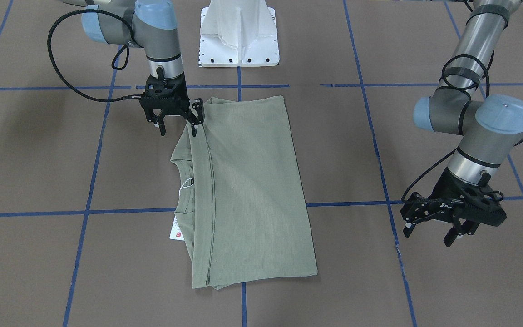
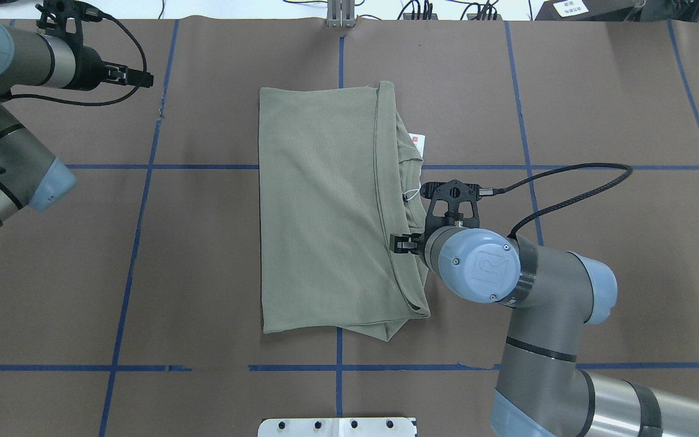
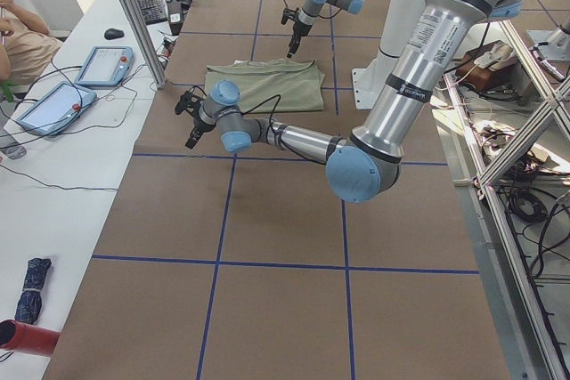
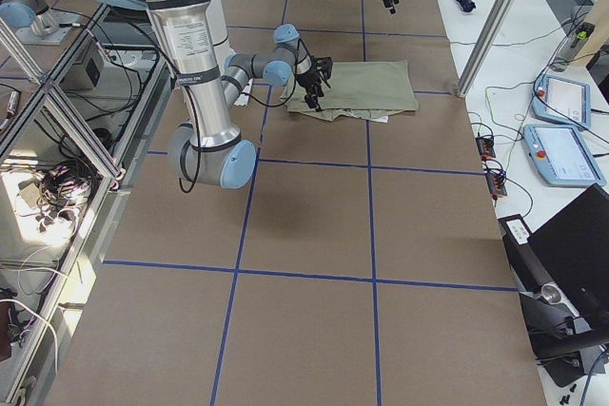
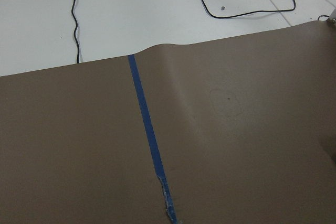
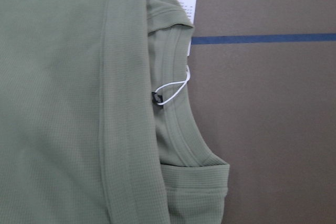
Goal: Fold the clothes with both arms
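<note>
Brown worktop [image 1: 39,254] with a blue tape grid: bare room on every side of the cloth, widest on the robot's left. Sage shirt [image 1: 252,190] flat at the middle, folded to a rectangle, hem edge lying just short of the collar [image 6: 176,129]. Right gripper [image 1: 178,131] spread apart at the hem corner nearest the base, one finger above the cloth, clamping nothing. Likely a release: lift straight up, no sideways drag, to keep the fold square. Left gripper [image 1: 427,238] spread too, holding nothing, well apart over bare worktop. Mind the hang tag [image 1: 176,229] poking out past the collar.
</note>
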Robot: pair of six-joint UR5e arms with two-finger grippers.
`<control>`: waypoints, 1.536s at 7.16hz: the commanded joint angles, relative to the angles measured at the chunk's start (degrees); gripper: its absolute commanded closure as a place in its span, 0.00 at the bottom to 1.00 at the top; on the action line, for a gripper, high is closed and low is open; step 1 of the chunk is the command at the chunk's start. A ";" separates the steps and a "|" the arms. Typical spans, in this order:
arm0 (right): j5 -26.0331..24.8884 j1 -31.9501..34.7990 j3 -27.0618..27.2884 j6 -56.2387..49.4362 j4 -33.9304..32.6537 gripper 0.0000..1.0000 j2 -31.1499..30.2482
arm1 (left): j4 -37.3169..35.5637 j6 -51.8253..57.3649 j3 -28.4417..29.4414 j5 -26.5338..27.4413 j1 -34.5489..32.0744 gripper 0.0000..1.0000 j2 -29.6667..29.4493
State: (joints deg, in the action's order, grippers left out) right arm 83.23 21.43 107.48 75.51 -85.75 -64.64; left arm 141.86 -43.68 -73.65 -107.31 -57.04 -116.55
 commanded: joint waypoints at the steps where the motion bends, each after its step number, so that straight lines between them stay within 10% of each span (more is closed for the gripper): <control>1: 4.81 0.19 -6.10 -9.30 -3.45 0.00 7.12 | 0.00 -0.01 0.00 -0.01 0.00 0.00 0.01; 5: 4.49 0.10 -13.86 -16.63 -12.07 0.00 14.27 | 0.00 -0.09 0.08 -0.01 0.26 0.00 0.18; 11: 3.70 0.10 -15.54 -16.98 -12.25 0.36 13.75 | 0.00 -0.01 0.52 -0.01 0.35 0.00 0.18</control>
State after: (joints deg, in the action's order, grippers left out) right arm 87.07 21.53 91.96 58.57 -97.96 -50.80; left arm 141.86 -43.74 -73.18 -107.34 -56.72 -116.37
